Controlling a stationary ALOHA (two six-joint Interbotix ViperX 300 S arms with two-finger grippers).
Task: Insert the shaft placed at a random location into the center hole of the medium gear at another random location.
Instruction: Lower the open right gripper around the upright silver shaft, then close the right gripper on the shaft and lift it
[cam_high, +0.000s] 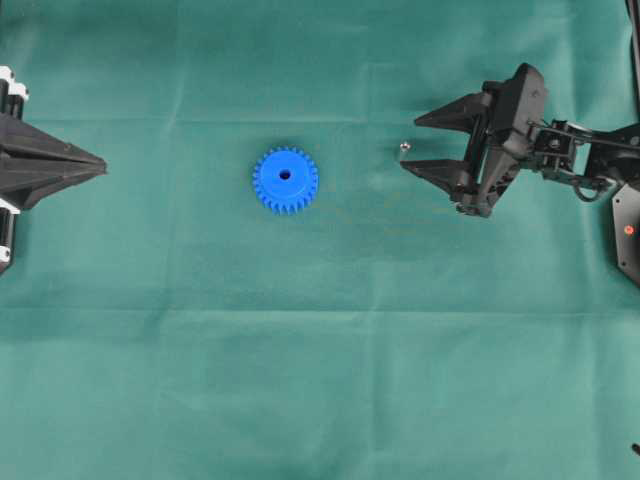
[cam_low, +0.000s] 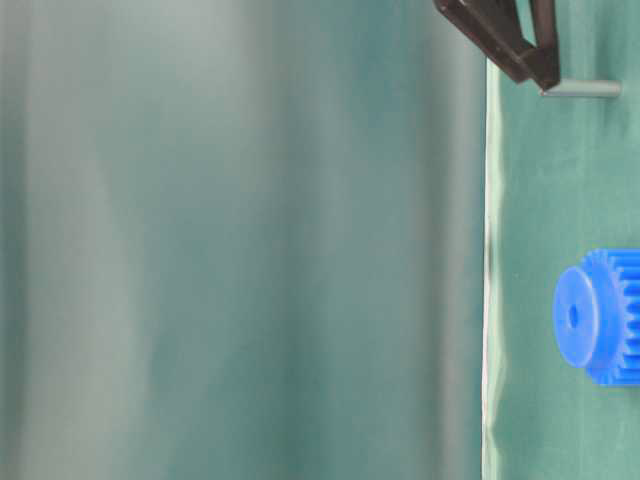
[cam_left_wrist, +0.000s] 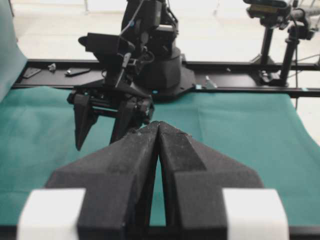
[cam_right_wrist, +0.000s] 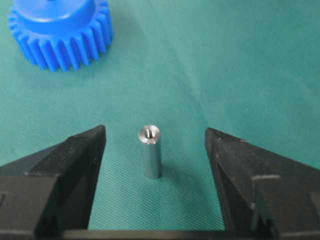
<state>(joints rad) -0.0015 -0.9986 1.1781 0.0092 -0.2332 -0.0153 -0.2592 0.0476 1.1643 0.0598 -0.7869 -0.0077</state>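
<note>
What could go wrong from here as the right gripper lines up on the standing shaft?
1. The shaft stands upright on soft green cloth between the open fingers of the right gripper. If one finger reaches it first, it may topple and roll.
2. It looks slightly nearer the left finger in the wrist view, so closing could push it sideways.
3. The center hole of the medium gear is small; a tilted grasp may miss it.

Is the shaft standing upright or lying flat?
Upright: the shaft stands on end on the cloth, its top face visible, between open right gripper fingers.
</note>
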